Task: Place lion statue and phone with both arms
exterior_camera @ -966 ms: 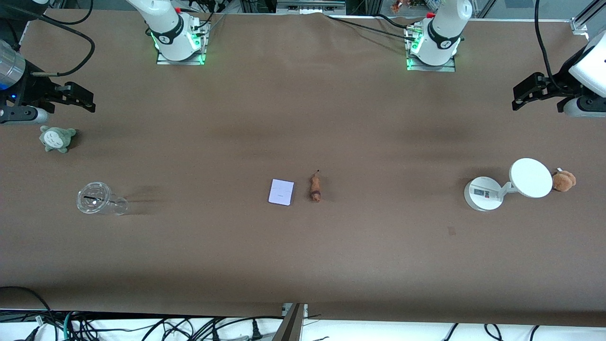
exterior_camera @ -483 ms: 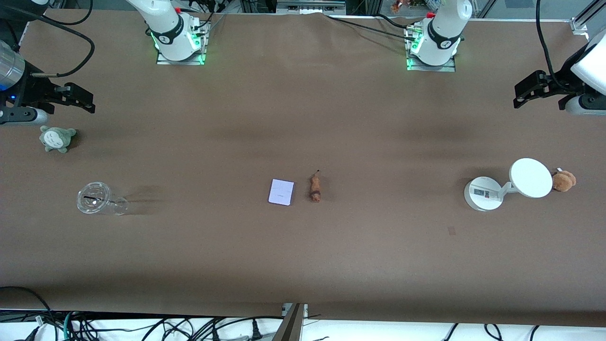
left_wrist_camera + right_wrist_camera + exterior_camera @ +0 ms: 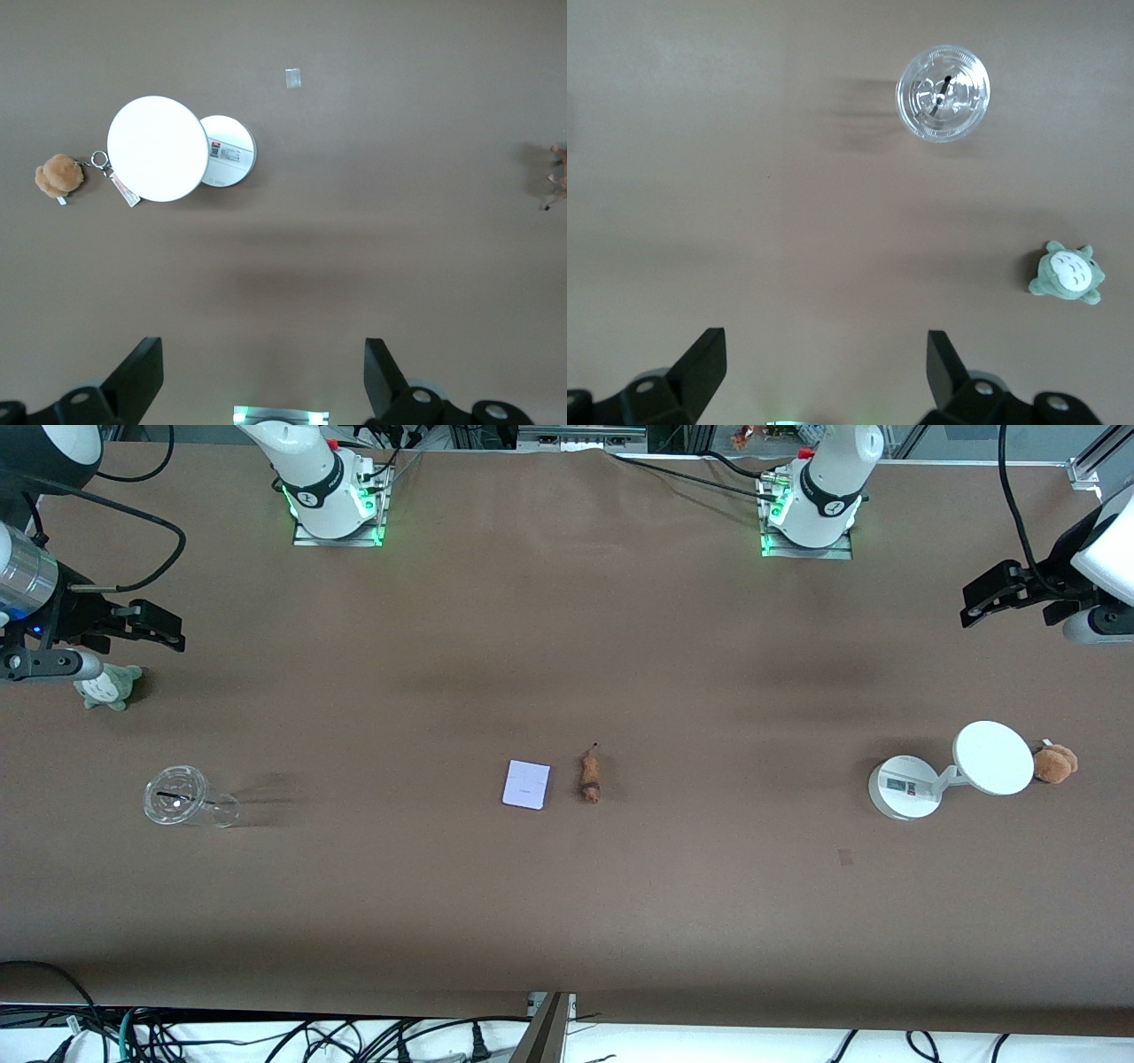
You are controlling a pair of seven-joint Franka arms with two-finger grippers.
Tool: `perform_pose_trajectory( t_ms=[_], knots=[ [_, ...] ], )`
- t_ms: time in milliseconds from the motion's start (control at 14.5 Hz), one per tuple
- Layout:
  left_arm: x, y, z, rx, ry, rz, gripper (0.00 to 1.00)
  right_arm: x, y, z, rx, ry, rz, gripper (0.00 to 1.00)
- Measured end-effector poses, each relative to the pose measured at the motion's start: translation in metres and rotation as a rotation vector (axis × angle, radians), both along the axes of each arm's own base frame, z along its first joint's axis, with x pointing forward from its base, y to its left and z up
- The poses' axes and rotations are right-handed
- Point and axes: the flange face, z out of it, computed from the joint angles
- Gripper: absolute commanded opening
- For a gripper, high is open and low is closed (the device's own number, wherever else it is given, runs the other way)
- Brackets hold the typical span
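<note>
Looking at it now, you haven't grabbed anything yet. The tiny orange-brown lion statue (image 3: 589,778) and the flat, pale lavender-white phone (image 3: 526,785) lie just beside each other mid-table. Your left gripper (image 3: 1001,592) hangs wide open over the left arm's end, and your right gripper (image 3: 149,624) hangs wide open near the grey-green plush (image 3: 108,685). Both are well apart from their targets, so I'd guess each needs a long reach inward.

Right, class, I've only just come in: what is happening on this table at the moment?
Nothing is being handled yet. The phone and the lion statue lie side by side mid-table, apart, untouched. The left gripper hangs with open jaws over the left arm's end, the right gripper likewise over the right arm's end, above the grey-green plush.
</note>
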Motion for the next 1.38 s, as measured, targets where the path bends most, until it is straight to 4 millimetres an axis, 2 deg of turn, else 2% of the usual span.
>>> perform_pose_trajectory(
  t_ms=[207, 276, 345, 414, 483, 552, 690, 759, 828, 897, 966, 1103, 1172, 1379],
  knots=[
    [-0.001, -0.001, 0.003, -0.001, 0.001, -0.013, 1.00, 0.001, 0.000, 0.003, 0.001, -0.006, 0.000, 0.97],
    [-0.002, -0.001, 0.002, -0.004, 0.010, -0.019, 1.00, 0.002, 0.000, 0.003, 0.001, -0.006, 0.000, 0.75],
    [-0.003, -0.002, -0.001, -0.011, 0.029, -0.025, 1.00, 0.002, 0.000, 0.003, 0.001, -0.006, 0.000, 0.42],
    [-0.004, -0.002, -0.005, -0.019, 0.053, -0.031, 1.00, 0.002, 0.000, 0.003, 0.002, -0.007, 0.000, 0.36],
    [-0.002, -0.004, -0.010, -0.034, 0.070, -0.034, 1.00, 0.002, 0.000, 0.003, 0.002, -0.006, 0.000, 0.53],
    [0.000, -0.006, -0.016, -0.057, 0.085, -0.035, 1.00, 0.002, 0.000, 0.003, 0.002, -0.006, 0.000, 1.00],
    [0.003, -0.011, -0.038, -0.104, 0.129, -0.036, 1.00, 0.002, 0.001, 0.003, 0.005, -0.006, 0.000, 1.00],
    [0.004, -0.012, -0.053, -0.116, 0.147, -0.034, 1.00, 0.002, 0.001, 0.003, 0.007, -0.006, -0.001, 0.78],
    [0.005, -0.013, -0.065, -0.121, 0.158, -0.031, 1.00, 0.001, 0.001, 0.003, 0.007, -0.006, 0.000, 0.39],
    [0.005, -0.013, -0.073, -0.123, 0.164, -0.030, 1.00, 0.001, 0.001, 0.003, 0.007, -0.006, 0.000, 0.38],
    [0.006, -0.013, -0.077, -0.125, 0.160, -0.027, 1.00, 0.002, 0.001, 0.003, 0.008, -0.007, 0.000, 0.99],
    [0.010, -0.024, -0.083, -0.151, 0.144, -0.003, 1.00, 0.002, 0.002, 0.004, 0.008, -0.007, 0.000, 1.00],
    [0.015, -0.039, -0.091, -0.164, 0.133, 0.018, 1.00, 0.002, 0.002, 0.004, 0.008, -0.007, 0.000, 1.00],
    [0.040, -0.111, -0.140, -0.188, 0.094, 0.068, 1.00, 0.001, 0.002, 0.003, 0.008, -0.006, 0.000, 1.00]
  ],
)
